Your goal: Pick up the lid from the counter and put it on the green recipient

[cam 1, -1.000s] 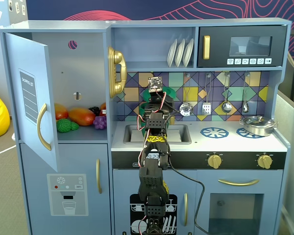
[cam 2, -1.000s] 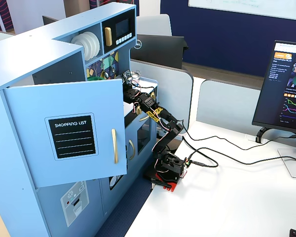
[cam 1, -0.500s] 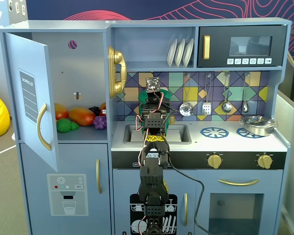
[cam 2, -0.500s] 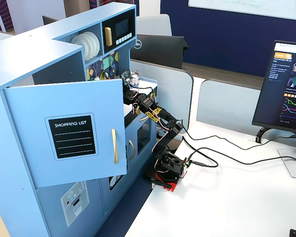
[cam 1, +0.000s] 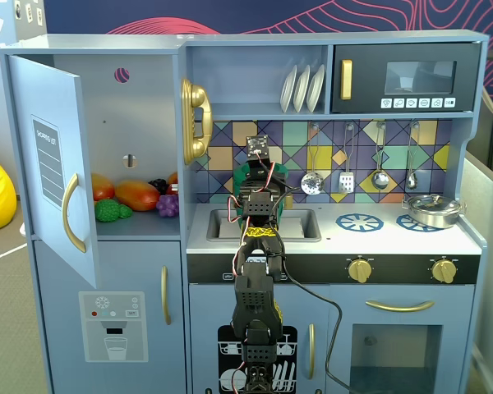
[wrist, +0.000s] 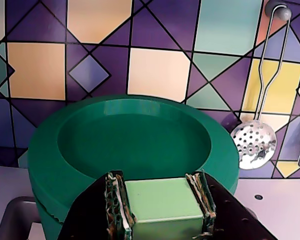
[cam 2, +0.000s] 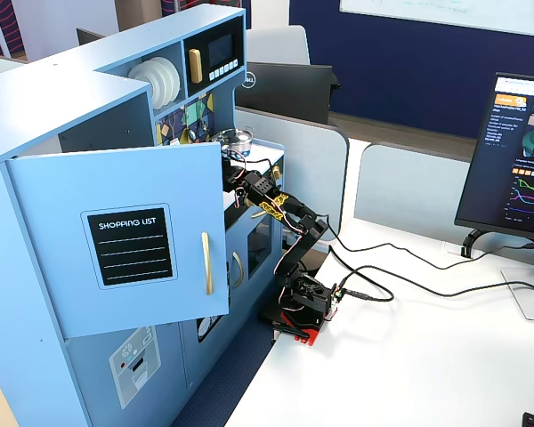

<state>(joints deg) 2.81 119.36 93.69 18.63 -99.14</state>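
Coloured diamond tiles (wrist: 155,70) fill the background behind the toy kitchen, and below them we see the white counter (wrist: 275,200) with its grey sink (cam 1: 300,223). Our gripper (wrist: 162,210) is clenched on the lid (wrist: 135,145), its two fingers (wrist: 115,205) pressing either side of the pale square knob (wrist: 162,207) at the near edge of the disc. We judge that the knob is gripped because it is the only raised part a narrow pincer can close on.

In the wrist view the lid sits level, its knob side facing up toward the camera and its flat face turned down, which suits lowering it onto an opening. Being round, it has no long axis in its own plane; its short axis runs roughly vertical. A darker green edge shows under its left rim, which we take for the pot (wrist: 45,220), though we cannot tell whether lid and pot are touching or just apart.

In a fixed view from the front, the arm (cam 1: 255,279) reaches up over the sink and hides most of the green things at the back of the counter.

A slotted spoon (wrist: 254,145) hangs on the wall to the right, clear of the lid.
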